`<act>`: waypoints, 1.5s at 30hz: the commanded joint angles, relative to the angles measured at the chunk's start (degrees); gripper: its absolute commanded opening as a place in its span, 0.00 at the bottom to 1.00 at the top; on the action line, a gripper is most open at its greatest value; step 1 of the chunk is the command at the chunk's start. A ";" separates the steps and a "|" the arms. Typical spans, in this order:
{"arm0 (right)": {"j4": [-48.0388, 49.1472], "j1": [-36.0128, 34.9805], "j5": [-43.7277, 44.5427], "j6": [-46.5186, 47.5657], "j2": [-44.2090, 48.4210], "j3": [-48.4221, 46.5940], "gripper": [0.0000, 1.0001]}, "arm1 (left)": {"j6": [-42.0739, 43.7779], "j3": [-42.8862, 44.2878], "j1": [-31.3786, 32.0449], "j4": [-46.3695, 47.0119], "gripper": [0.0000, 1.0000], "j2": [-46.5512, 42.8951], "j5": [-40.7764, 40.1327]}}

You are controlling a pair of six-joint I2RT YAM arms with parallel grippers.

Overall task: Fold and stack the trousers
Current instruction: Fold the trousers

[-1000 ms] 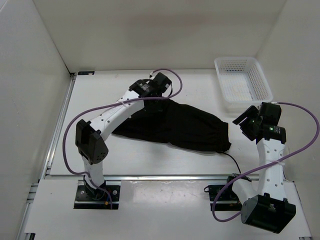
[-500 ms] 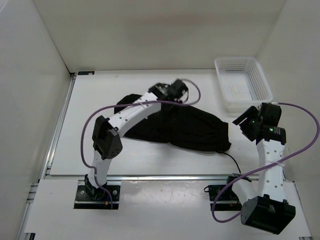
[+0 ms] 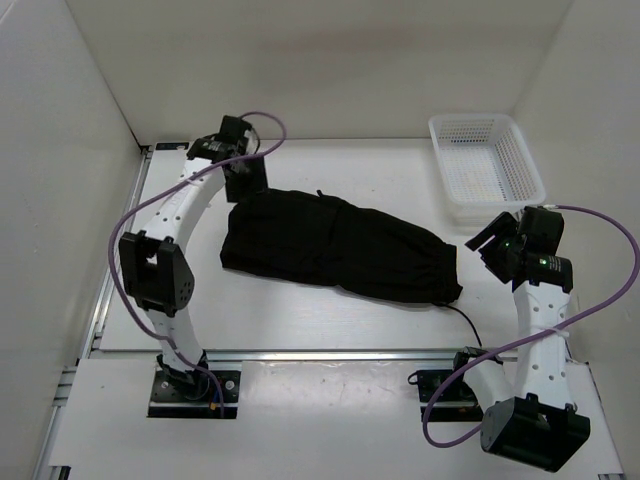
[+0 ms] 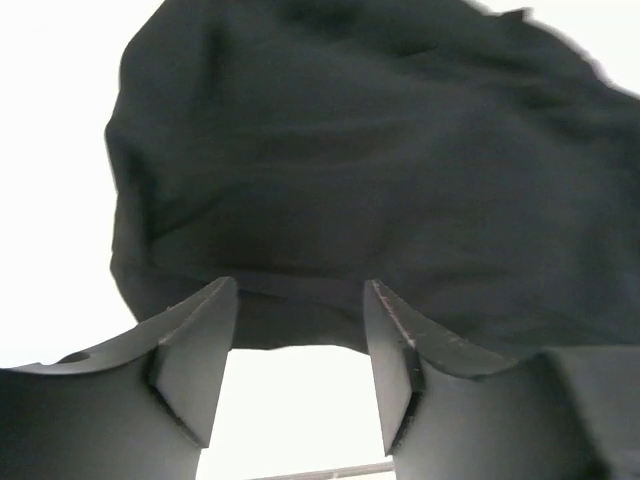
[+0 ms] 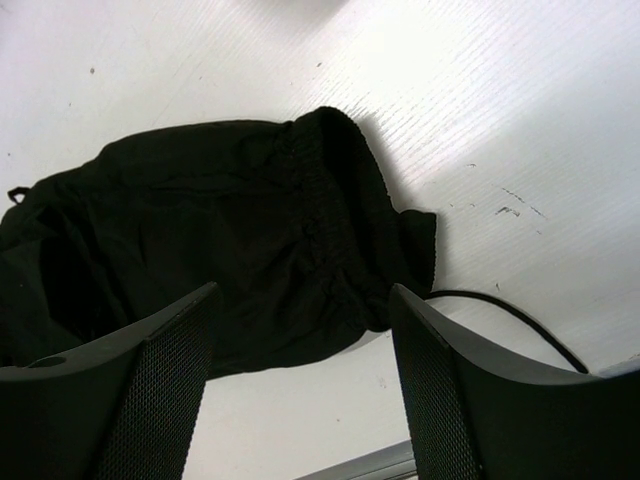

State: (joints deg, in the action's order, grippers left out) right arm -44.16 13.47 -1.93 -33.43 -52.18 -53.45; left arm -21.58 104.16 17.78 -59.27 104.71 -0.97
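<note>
The black trousers [image 3: 340,250] lie as a wrinkled, doubled-over bundle across the middle of the table. In the left wrist view the trousers [image 4: 380,180] fill the upper part, just beyond the fingertips. My left gripper [image 3: 247,185] hovers at the bundle's far left end, and the left gripper [image 4: 300,300] is open with only white table between its fingers. My right gripper [image 3: 487,243] is off the bundle's right end. In the right wrist view the right gripper [image 5: 300,300] is open and empty, with the gathered waistband end of the trousers [image 5: 230,230] ahead of it.
A white mesh basket [image 3: 520,150] stands at the far right corner, behind the right gripper. A thin black cord [image 5: 510,310] trails on the table from the trousers' right end. White walls close in the table on three sides.
The left gripper opened and let go of the fabric, then swung back from over the middle to the far left. The trousers now lie as a bundle about as long as before. The right arm stayed put.
</note>
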 commanded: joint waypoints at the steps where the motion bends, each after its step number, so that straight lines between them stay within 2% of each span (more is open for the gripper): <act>1: -1.10 -0.20 -0.44 1.79 0.24 -0.78 0.74 | 3.55 -6.40 -7.29 4.33 0.66 0.05 9.47; 5: -1.10 -0.20 -0.97 1.79 0.24 -1.30 0.74 | 5.85 -9.06 -10.48 6.27 0.91 2.69 9.07; 10: -1.10 -0.20 -0.97 1.79 -0.29 -1.30 0.75 | 5.76 -13.18 -13.47 9.95 0.99 4.37 9.40; 13: -1.10 -0.20 -0.97 1.79 -0.29 -1.30 0.75 | 5.76 -15.92 -15.85 13.29 0.96 7.17 13.09; 17: -1.10 -0.20 -0.97 2.32 -0.81 -1.30 0.75 | 7.69 -16.62 -15.24 14.62 0.85 12.18 13.72; 21: -1.10 -0.20 -1.49 2.32 -0.81 -1.83 0.75 | 6.99 -16.62 -15.23 15.14 0.82 13.95 13.10; 24: -1.10 -0.20 -1.49 2.32 -0.81 -1.83 0.75 | 6.99 -16.62 -15.23 15.67 0.69 14.56 13.10; 25: -1.10 -0.20 -1.49 2.32 -0.81 -1.83 0.75 | 6.99 -16.10 -15.23 15.67 0.61 14.56 13.10; 26: -1.10 -0.20 -1.49 2.32 -0.81 -1.83 0.75 | 6.99 -16.09 -15.23 15.67 0.39 14.56 13.62; 28: -1.10 -0.20 -1.49 2.32 -0.81 -1.83 0.75 | 6.99 -16.62 -15.23 15.67 0.10 13.95 14.42; 32: -1.10 -0.20 -1.49 2.32 -0.81 -1.83 0.75 | 6.47 -15.48 -15.23 14.01 0.10 9.40 13.64; 36: -1.10 -0.20 -2.02 2.32 -0.29 -1.83 0.75 | 4.54 -10.04 -17.16 9.00 0.10 4.74 4.86; 37: -1.10 -0.20 -2.02 2.32 -0.29 -1.83 0.75 | 3.40 -6.29 -17.17 7.34 0.10 4.11 -0.47; 38: -1.10 -0.20 -2.80 2.32 -0.29 -1.31 0.75 | 3.39 -4.34 -17.17 4.54 0.10 3.41 -2.09; 40: -1.10 -0.20 -3.34 2.32 -0.98 -1.30 0.75 | 3.39 -0.64 -16.64 2.59 0.10 1.38 -4.64; 45: -1.10 -0.20 -4.04 2.32 -1.52 -0.78 0.75 | 2.78 15.00 -12.34 -5.59 0.10 0.15 -7.29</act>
State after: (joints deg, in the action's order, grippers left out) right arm -45.10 13.47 -4.60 -32.34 -53.45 -53.45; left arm -17.89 112.36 2.46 -59.11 110.96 -3.84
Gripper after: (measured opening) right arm 0.752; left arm 0.133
